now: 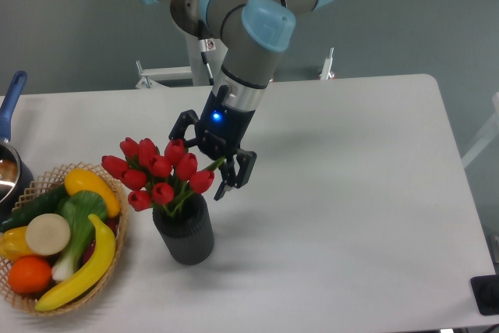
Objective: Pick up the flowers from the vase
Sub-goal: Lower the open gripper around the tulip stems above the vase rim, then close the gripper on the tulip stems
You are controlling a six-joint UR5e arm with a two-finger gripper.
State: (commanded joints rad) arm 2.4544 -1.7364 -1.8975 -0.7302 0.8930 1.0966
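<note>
Flowers (pixel 160 173) on white table (pixel 351 193)

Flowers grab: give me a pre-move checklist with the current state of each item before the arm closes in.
1. End effector open: ok, jaws spread wide.
2. End effector lined up on the flowers: not ok, it sits at the bunch's upper right edge, not around the stems.
3. Flowers seated in the vase: ok, stems run into its mouth.
4. Vase upright on the table: ok.
5. Basket apart from the vase: ok, a small gap shows between them.
6. End effector touching a tulip head: cannot tell, the near finger overlaps the blooms in this view.
</note>
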